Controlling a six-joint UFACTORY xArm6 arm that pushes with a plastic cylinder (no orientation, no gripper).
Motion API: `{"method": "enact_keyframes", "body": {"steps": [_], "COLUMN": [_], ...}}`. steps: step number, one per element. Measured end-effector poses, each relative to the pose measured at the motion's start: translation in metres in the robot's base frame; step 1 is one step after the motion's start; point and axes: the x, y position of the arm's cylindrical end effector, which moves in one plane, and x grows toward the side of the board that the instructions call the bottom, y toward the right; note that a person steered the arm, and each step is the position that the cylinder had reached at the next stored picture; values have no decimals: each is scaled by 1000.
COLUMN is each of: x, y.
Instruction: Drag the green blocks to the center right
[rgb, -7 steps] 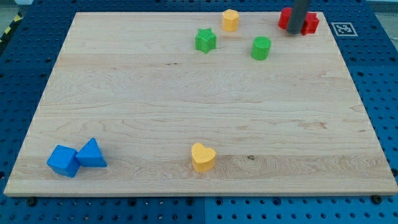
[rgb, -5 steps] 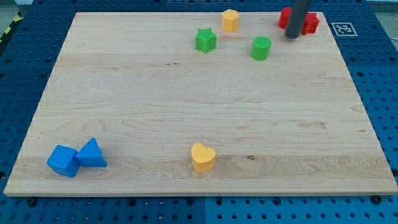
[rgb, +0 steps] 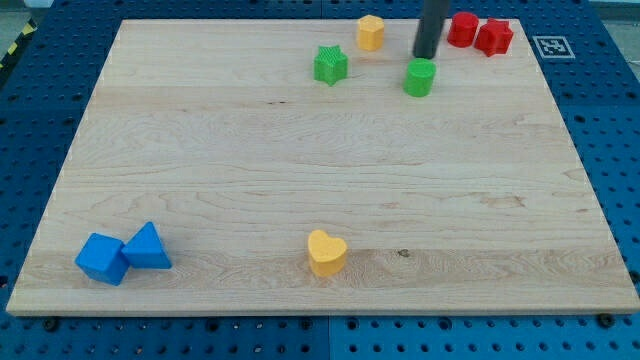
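Note:
A green cylinder block (rgb: 420, 77) stands near the view's top, right of centre. A green star block (rgb: 330, 65) lies to its left. My tip (rgb: 425, 56) is just above the green cylinder, at its far side, very close to it or touching it; I cannot tell which. The rod rises out of the view's top edge.
A yellow block (rgb: 371, 32) sits at the top between the green blocks. Two red blocks (rgb: 478, 33) lie at the top right. A yellow heart (rgb: 326, 252) is at bottom centre. Two blue blocks (rgb: 123, 253) are at bottom left, touching. The wooden board (rgb: 320, 190) carries all of them.
My tip has moved left from in front of the red blocks to just behind the green cylinder. No block has moved.

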Motion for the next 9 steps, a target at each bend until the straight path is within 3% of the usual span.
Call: {"method": "enact_keyframes", "body": {"steps": [1,3,5,9], "x": [0,25,45,126], "y": [-44,-54,28,54]}}
